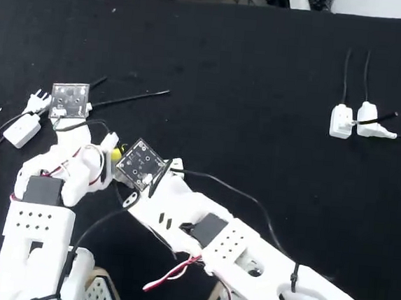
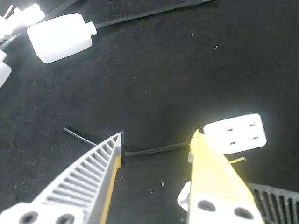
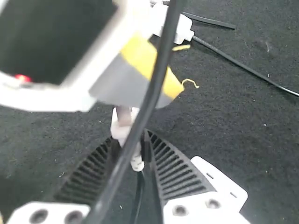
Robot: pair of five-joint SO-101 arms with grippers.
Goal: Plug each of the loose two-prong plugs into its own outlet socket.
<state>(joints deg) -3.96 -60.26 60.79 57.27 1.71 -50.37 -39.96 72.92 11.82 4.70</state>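
Note:
My left gripper [image 2: 158, 137] is open well above the cloth, and a thin black cable [image 2: 154, 149] lies between its grey and yellow fingers. A white outlet socket [image 2: 236, 133] with slots facing up lies right beside the yellow fingertip. My right gripper [image 3: 131, 140] is shut on a small white two-prong plug [image 3: 125, 133], prong pointing away, close under the left arm's yellow finger [image 3: 145, 60]. Part of the same socket [image 3: 219, 184] shows beneath one right finger. In the high view both arms [image 1: 42, 192] [image 1: 208, 228] meet at the table's left front.
A white plug body [image 2: 60, 37] with its cable and a pronged plug [image 1: 36, 99] lie at the far left [image 1: 22, 129]. Another socket [image 1: 341, 121] and plug [image 1: 368, 119] sit touching side by side at the far right. Loose black cables [image 1: 131, 98] cross the black cloth.

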